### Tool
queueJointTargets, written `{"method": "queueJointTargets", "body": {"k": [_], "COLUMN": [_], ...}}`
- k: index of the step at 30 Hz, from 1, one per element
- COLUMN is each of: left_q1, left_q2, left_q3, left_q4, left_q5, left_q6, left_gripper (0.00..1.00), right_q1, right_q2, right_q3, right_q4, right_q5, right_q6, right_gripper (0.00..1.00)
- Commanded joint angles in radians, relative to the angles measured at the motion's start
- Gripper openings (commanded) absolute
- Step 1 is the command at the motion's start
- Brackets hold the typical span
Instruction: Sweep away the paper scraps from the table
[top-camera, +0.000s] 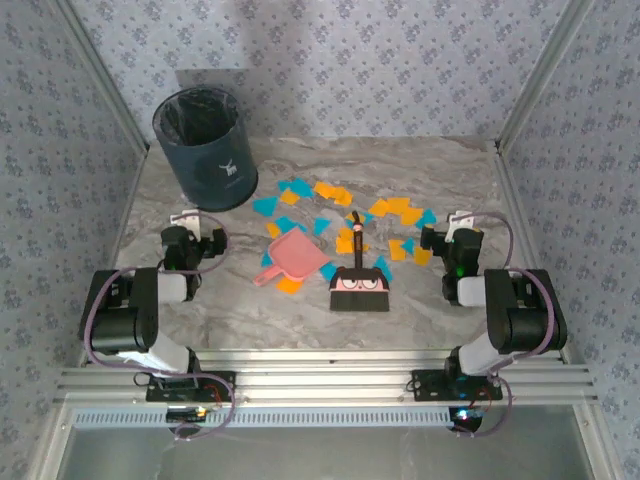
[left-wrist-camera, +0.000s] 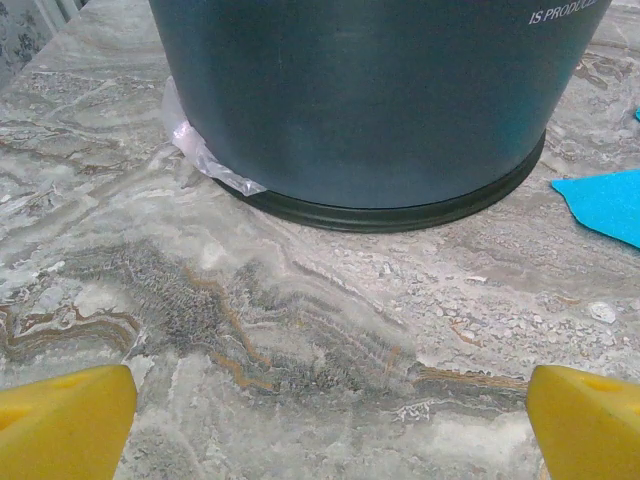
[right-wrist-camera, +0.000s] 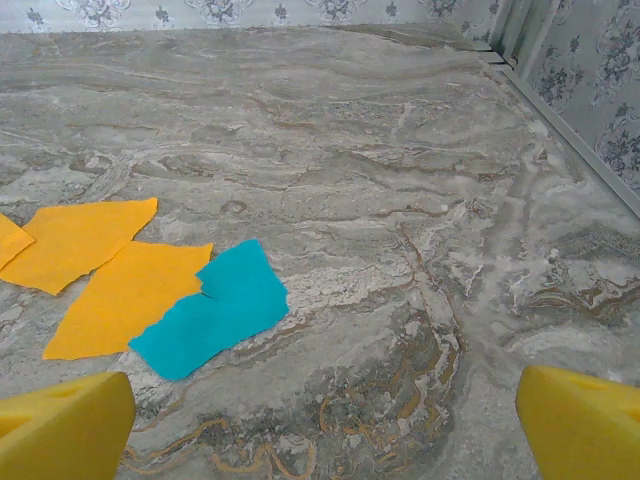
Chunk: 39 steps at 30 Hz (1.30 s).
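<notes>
Across the middle of the table (top-camera: 430, 175), the paper scraps (top-camera: 328, 190) lie scattered, orange and teal, around a pink dustpan (top-camera: 297, 257) and a dark brush (top-camera: 358, 285) lying flat. Near the far left corner stands a dark bin (top-camera: 203, 147). The left gripper (top-camera: 197, 228) sits by the left edge facing the bin, jaws wide apart and empty. The right gripper (top-camera: 458, 222) sits by the right edge, jaws likewise apart, with scraps just ahead on its left.
</notes>
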Motion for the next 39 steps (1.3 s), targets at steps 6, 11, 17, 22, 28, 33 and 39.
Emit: {"method": "queueJointTargets", "body": {"k": [6, 11, 17, 22, 28, 33, 39], "left_q1": [-0.006, -0.007, -0.006, -0.005, -0.013, -0.028, -0.040], "left_q2": [0.000, 0.000, 0.001, 0.000, -0.041, -0.249, -0.417], "left_q3": [0.012, 0.013, 0.012, 0.013, -0.002, 0.005, 0.152], "left_q4": [0.024, 0.024, 0.024, 0.024, 0.018, -0.223, -0.699], "left_q5": [-0.013, -0.013, -0.013, -0.012, -0.044, -0.256, -0.253], "left_q6": [0.005, 0.005, 0.005, 0.006, -0.001, -0.112, -0.289], "left_gripper": [1.00, 1.00, 1.00, 1.00, 0.99, 1.00, 0.99], "right_q1": [0.005, 0.005, 0.005, 0.005, 0.011, 0.008, -0.001], "right_q2": [0.006, 0.006, 0.007, 0.006, -0.039, -0.145, -0.256], "right_q3": [0.013, 0.012, 0.012, 0.013, 0.000, 0.036, 0.190], "right_q4": [-0.005, -0.006, -0.005, -0.005, -0.015, -0.189, -0.656], "right_q5": [0.018, 0.017, 0.018, 0.018, 0.042, 0.126, 0.136], "right_q6": [-0.015, -0.014, -0.013, -0.014, -0.009, 0.033, 0.198], "right_gripper": [1.00, 1.00, 1.00, 1.00, 1.00, 1.00, 1.00]}}
